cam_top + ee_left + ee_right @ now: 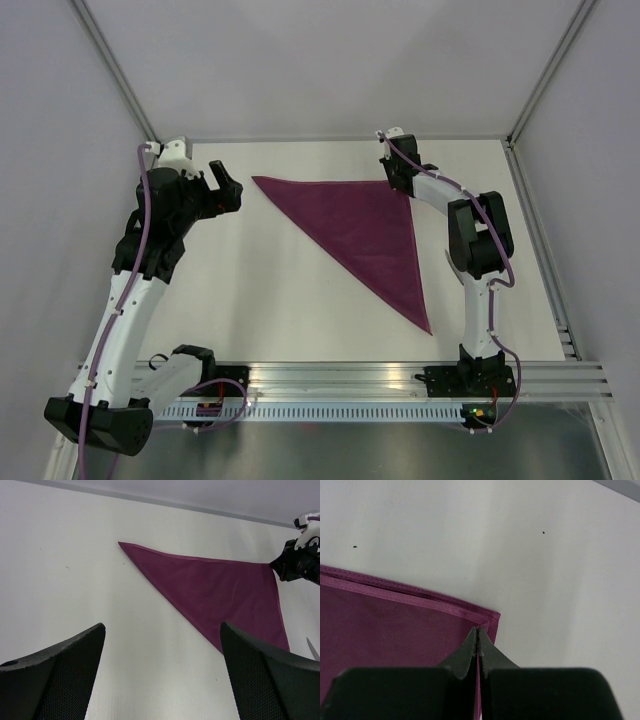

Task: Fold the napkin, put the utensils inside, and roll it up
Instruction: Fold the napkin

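Observation:
The purple napkin (365, 232) lies flat on the white table, folded into a triangle with its long edge running from far left to near right. It also shows in the left wrist view (220, 590). My right gripper (397, 180) is shut on the napkin's far right corner (487, 617), with fabric pinched between the fingertips (479, 632). My left gripper (228, 190) is open and empty, held above the bare table left of the napkin's far left tip (162, 627). A silver blade tip of the knife (314, 649) peeks in at the right edge of the left wrist view. The knife is partly hidden in the top view.
Grey enclosure walls (300, 60) stand on three sides of the white table (270, 290). An aluminium rail (400, 378) with the arm bases runs along the near edge.

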Controlling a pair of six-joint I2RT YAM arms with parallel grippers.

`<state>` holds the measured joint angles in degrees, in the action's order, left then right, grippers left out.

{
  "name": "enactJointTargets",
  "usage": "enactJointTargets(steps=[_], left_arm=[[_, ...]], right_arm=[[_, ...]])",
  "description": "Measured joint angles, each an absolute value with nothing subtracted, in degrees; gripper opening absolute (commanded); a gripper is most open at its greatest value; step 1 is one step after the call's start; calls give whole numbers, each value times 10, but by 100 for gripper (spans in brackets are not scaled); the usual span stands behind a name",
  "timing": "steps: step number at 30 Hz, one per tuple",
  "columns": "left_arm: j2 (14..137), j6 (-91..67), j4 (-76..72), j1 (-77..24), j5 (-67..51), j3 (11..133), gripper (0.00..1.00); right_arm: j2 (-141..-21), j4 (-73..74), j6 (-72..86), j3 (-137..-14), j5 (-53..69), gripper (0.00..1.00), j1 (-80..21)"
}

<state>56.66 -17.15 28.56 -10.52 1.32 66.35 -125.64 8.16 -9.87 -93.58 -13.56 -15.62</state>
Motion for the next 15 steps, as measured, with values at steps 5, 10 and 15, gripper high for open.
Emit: enactJointTargets(steps=[5, 10, 15], left_arm=[[567, -171, 285, -105, 13, 663, 100], [568, -172, 285, -105, 13, 660, 100], [568, -171, 285, -105, 12, 656, 100]], right_arm=[[-1257, 82, -99, -936, -136, 1, -155], [-1257, 82, -97, -936, -136, 18, -155], [-1257, 82, -88, -936, -137, 57, -150]])
